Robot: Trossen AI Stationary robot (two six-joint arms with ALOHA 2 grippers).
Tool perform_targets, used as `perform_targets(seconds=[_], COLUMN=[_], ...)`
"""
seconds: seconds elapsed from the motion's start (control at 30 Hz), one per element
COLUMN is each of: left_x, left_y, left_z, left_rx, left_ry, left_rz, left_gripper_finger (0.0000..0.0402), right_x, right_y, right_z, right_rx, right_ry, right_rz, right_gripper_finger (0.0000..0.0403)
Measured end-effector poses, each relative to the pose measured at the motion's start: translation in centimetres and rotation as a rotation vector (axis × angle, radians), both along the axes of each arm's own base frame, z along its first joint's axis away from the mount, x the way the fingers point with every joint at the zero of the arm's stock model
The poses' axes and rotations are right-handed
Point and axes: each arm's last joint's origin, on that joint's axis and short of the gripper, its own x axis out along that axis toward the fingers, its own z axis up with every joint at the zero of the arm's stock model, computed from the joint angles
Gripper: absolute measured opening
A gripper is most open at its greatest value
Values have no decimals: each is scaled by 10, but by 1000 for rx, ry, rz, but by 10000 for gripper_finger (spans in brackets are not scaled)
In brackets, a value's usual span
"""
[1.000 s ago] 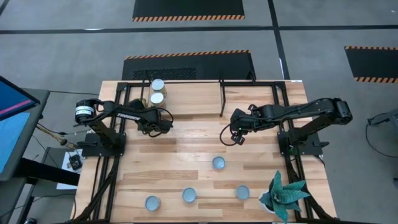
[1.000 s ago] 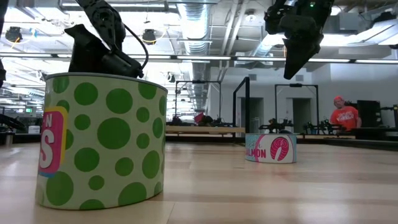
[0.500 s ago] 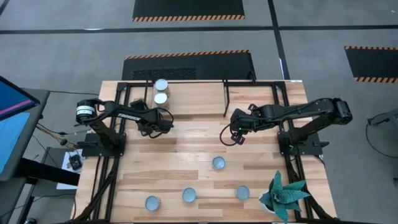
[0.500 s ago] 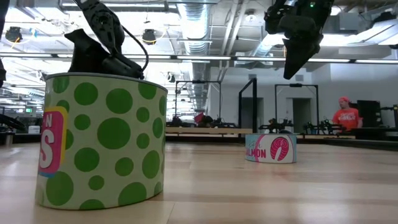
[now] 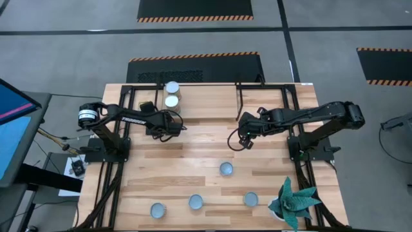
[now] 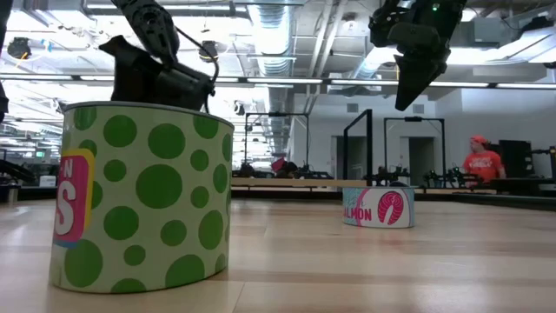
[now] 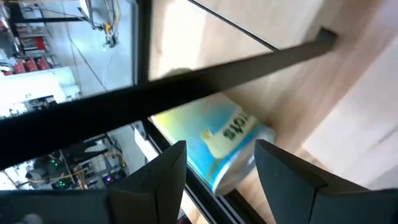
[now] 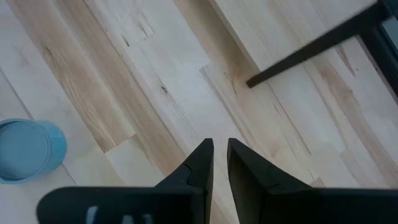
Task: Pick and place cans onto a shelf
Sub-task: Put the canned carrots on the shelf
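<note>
The shelf (image 5: 206, 100) is a light-wood board on black legs at the table's far side. Two cans (image 5: 171, 94) stand on its left end; one with a blue and yellow label shows in the left wrist view (image 7: 214, 149). My left gripper (image 5: 180, 127) is open at the shelf's near side, and a black bar (image 7: 236, 62) of the shelf crosses just beyond its fingertips (image 7: 221, 145). My right gripper (image 5: 241, 143) is shut and empty, above the bare table near the shelf's right end. Several more cans stand on the near half of the table, the closest (image 5: 226, 169) near my right gripper. My left gripper's open fingers (image 7: 171, 165) stand just before the shelf's black bar (image 7: 186, 84), slanting down at the shelf's left end. I cannot tell whether they touch it.
Three cans (image 5: 196, 202) stand in a row along the near edge, among them a green-dotted one (image 6: 139, 196); a salmon-labelled can (image 6: 378, 207) stands farther back. A green spiky plant (image 5: 293, 200) stands at the near right corner. A person in red (image 6: 480, 161) is in the room behind.
The shelf, with its two cans upright on it, has slid steadily toward the table's right edge. My left gripper has gone the same way alongside it.
</note>
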Motion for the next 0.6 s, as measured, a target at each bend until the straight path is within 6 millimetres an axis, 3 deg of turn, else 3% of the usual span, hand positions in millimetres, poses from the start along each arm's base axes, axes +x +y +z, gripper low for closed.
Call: perform_targets(seconds=[0.37, 0.6], left_x=[23, 35], left_y=[1, -15], left_z=[24, 36], left_rx=[-1, -46], left_ry=[-70, -99], left_rz=[-54, -128], left_gripper_finger=[183, 183], right_x=[0, 0], right_y=[0, 0], right_z=[0, 0], right_rx=[0, -2], right_ry=[-1, 0], right_rz=[-1, -1], right_gripper_finger=[70, 70])
